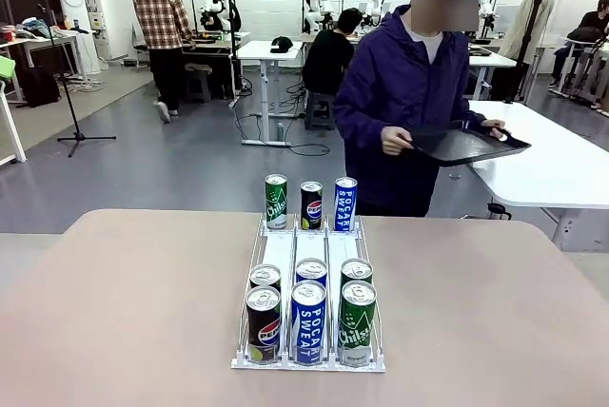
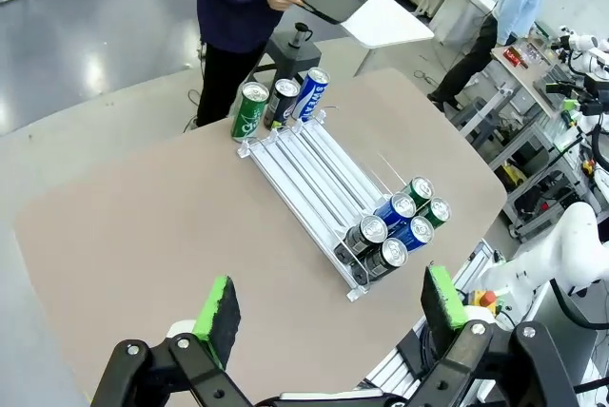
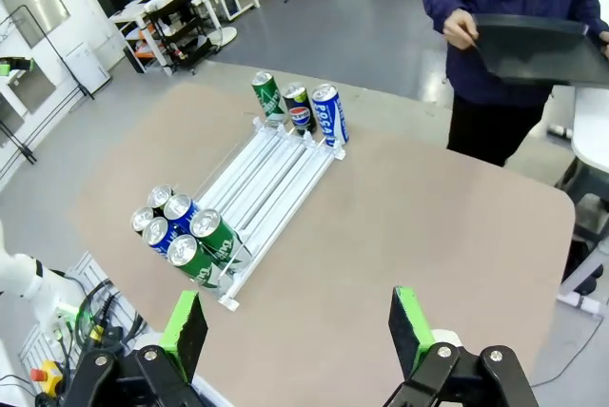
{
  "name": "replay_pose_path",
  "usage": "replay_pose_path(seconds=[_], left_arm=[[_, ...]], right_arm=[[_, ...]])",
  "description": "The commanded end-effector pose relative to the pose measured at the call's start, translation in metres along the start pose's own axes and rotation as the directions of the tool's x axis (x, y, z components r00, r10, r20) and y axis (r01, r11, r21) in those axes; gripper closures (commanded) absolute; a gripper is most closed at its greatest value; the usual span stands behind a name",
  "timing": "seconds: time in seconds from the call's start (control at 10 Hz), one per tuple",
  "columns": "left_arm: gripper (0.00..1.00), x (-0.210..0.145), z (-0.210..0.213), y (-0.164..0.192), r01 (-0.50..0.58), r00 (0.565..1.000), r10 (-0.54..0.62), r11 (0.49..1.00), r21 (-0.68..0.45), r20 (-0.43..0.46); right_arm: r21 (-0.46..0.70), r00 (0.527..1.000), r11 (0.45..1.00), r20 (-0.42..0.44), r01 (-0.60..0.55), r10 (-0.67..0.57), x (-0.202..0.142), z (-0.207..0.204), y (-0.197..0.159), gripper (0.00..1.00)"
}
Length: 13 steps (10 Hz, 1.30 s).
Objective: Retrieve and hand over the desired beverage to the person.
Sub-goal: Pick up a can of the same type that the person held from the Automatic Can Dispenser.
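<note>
While the left hand (image 2: 330, 295) and right hand (image 3: 298, 319) gape wide, cans (image 1: 308, 321) read Pocari Sweat, Pepsi, Chilsung.

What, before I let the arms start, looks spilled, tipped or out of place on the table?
Nothing stands out. All nine drink cans stand upright at the white wire rack: six at its near end, three at its far end. No spill shows on the beige tabletop.
</note>
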<state>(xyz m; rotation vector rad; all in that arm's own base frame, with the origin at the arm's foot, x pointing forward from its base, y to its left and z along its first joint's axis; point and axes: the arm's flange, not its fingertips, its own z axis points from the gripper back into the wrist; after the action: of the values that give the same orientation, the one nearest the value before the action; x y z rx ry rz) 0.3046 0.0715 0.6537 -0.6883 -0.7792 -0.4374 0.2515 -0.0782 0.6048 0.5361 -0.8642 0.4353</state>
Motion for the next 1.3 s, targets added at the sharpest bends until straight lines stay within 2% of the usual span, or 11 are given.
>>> replay_pose_path(seconds=[0.0, 1.2], left_arm=[[0.0, 0.001, 0.0, 0.0012, 0.02, 1.0, -0.02, 1.0, -0.017, 0.007], [0.0, 0.001, 0.0, 0.0012, 0.02, 1.0, -0.02, 1.0, -0.017, 0.007]], right_arm=[[0.021, 1.0, 1.0, 0.001, -0.006, 0.006, 0.0004, -0.0018, 0.0006, 0.0], [0.021, 1.0, 1.0, 0.001, -0.006, 0.006, 0.0004, -0.0018, 0.0006, 0.0]])
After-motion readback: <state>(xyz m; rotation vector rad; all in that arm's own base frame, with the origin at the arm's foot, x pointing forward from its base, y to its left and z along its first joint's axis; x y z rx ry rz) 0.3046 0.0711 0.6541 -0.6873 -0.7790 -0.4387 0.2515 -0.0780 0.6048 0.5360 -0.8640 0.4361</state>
